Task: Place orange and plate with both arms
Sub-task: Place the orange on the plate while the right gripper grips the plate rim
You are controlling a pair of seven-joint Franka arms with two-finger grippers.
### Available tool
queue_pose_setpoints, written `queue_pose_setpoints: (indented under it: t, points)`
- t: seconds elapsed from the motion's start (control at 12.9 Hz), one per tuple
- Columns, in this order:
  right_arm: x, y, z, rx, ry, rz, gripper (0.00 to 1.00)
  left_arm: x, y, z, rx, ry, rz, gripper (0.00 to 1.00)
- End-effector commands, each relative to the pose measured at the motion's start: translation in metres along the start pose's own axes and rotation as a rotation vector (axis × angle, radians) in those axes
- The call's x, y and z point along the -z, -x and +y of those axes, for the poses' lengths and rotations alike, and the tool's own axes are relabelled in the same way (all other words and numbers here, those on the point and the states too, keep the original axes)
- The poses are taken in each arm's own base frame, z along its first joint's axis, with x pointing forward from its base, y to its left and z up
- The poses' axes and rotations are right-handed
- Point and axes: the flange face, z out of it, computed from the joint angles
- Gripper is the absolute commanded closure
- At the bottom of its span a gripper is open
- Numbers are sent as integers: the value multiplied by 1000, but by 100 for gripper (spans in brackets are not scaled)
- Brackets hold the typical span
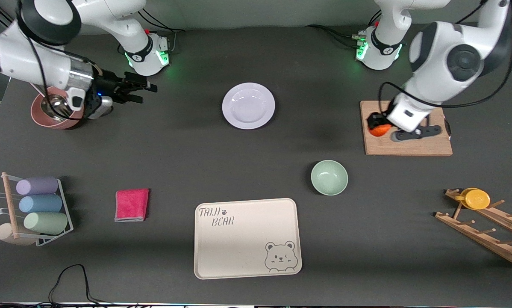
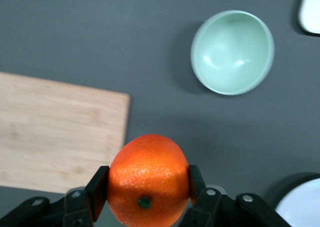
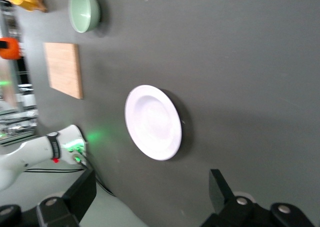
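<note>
My left gripper (image 1: 376, 122) is shut on the orange (image 1: 380, 130) and holds it over the edge of the wooden board (image 1: 410, 145). In the left wrist view the orange (image 2: 147, 177) sits squeezed between both black fingers (image 2: 97, 189), stem spot facing the camera. The white plate (image 1: 248, 105) lies on the dark table between the two arm bases, nearer the front camera than them. My right gripper (image 1: 147, 87) is open and empty, above the table toward the right arm's end, apart from the plate. The right wrist view shows the plate (image 3: 152, 122) ahead of the spread fingers (image 3: 220, 189).
A pale green bowl (image 1: 329, 177) stands nearer the front camera than the board. The cream bear tray (image 1: 247, 237) and a pink cloth (image 1: 131, 205) lie near the front edge. A cup rack (image 1: 33, 209), a wooden rack with a yellow cup (image 1: 478, 199) and a pink bowl with a metal ladle (image 1: 53, 112) stand at the table's ends.
</note>
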Motion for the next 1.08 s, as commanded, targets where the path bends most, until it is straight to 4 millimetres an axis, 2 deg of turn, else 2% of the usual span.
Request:
queue_pose_setpoints:
  t: [0.0, 0.08, 0.31, 0.46, 0.62, 0.77, 1.0]
  points:
    - [-52, 17, 42, 69, -132, 48, 0, 2, 32, 68, 71, -13, -17, 100]
    - [-71, 19, 57, 62, -181, 55, 0, 0, 48, 95, 74, -16, -16, 100]
    - [-116, 24, 95, 74, -245, 92, 0, -27, 88, 172, 81, -22, -35, 100]
    - [-145, 32, 108, 89, -267, 139, 0, -52, 110, 218, 77, -2, -39, 100]
    - [-166, 37, 130, 102, -270, 166, 0, -84, 134, 253, 59, 36, -27, 100]
    - [-184, 43, 147, 101, -271, 191, 0, -117, 156, 279, 51, 68, -21, 100]
    - [-204, 49, 152, 53, -275, 189, 0, -165, 194, 311, 27, 66, -43, 99]
